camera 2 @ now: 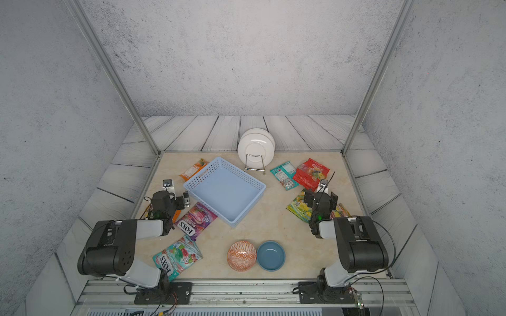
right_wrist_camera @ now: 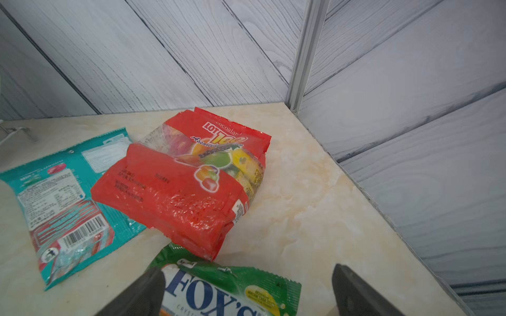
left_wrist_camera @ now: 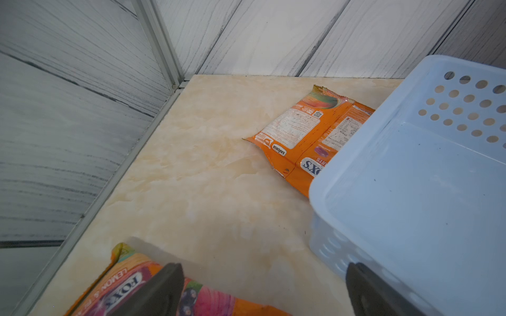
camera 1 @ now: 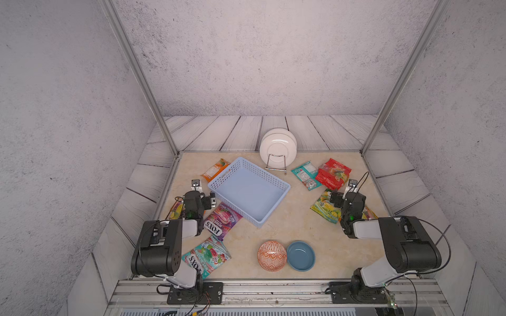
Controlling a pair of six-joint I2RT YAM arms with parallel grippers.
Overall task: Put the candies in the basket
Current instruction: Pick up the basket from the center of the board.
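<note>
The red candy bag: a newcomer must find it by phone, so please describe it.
Find the white plates standing upright at the table's back edge. Right of them lie two bags, edges overlapping. The red candy bag is the outer one, crumpled, with fruit pictures, unlike the teal bag.

Blue basket point(camera 2: 227, 191) (perforated) among candies point(camera 2: 195, 219)

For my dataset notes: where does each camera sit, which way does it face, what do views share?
Top views: high overhead, looking down and forward at basket, candy bags, left arm, right arm.
Left wrist: on left arm, facing past the open left gripper to the orange bag and basket.
Right wrist: on right arm, facing past the open right gripper to the red bag.
Shared: top views show both bags too.
</note>
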